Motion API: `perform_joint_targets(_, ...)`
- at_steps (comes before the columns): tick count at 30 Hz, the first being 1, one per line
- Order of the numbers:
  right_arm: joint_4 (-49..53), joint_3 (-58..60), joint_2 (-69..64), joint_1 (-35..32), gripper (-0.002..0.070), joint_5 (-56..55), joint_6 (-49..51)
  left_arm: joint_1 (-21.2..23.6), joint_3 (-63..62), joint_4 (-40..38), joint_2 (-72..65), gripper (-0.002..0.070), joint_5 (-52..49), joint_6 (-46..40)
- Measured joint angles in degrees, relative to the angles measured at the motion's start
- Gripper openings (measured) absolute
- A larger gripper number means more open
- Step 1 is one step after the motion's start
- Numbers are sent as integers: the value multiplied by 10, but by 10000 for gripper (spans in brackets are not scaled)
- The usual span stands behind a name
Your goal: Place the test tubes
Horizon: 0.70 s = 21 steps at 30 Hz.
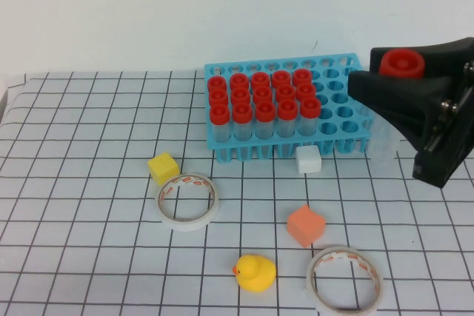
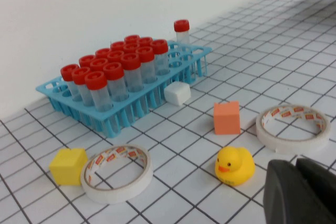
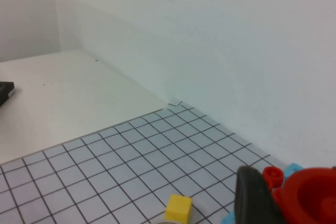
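Red-capped tube (image 1: pixel 402 63) in right end effector (image 1: pixel 385 85).

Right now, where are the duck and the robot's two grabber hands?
duck (image 1: pixel 255 272): high view, its yellow body.
left end effector (image 2: pixel 296 167): left wrist view, between shut fingertips, near the duck.
right end effector (image 1: pixel 381 72): high view, between fingertips gripping a test tube (image 1: pixel 402 63) by the rack (image 1: pixel 337 112).

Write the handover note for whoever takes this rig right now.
Left gripper: shut, empty, parked near the duck, out of the high view.
Right gripper: shut on a test tube, held upright at the right end of the rack.
Done: fifteen capped tubes stand in the rack, three rows of five.
Left: lower the held tube into a free hole, probably in the next column.
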<state>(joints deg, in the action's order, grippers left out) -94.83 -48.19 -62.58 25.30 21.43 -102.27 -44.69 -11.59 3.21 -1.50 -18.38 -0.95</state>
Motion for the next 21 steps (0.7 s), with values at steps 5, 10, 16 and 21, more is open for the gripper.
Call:
perform_joint_targets(5,-1,0,0,0,263,-18,-1,0,0,0,0,0,-14,0)
perform_joint_targets(10,-7,0,0,0,263,-45,-2,0,0,0,0,0,-15,0)
perform_joint_targets(16,-11,0,0,0,263,-76,-2,0,0,0,1,0,-15,0)
perform_joint_targets(21,-13,1,0,0,263,-94,-2,0,0,0,1,0,-15,0)
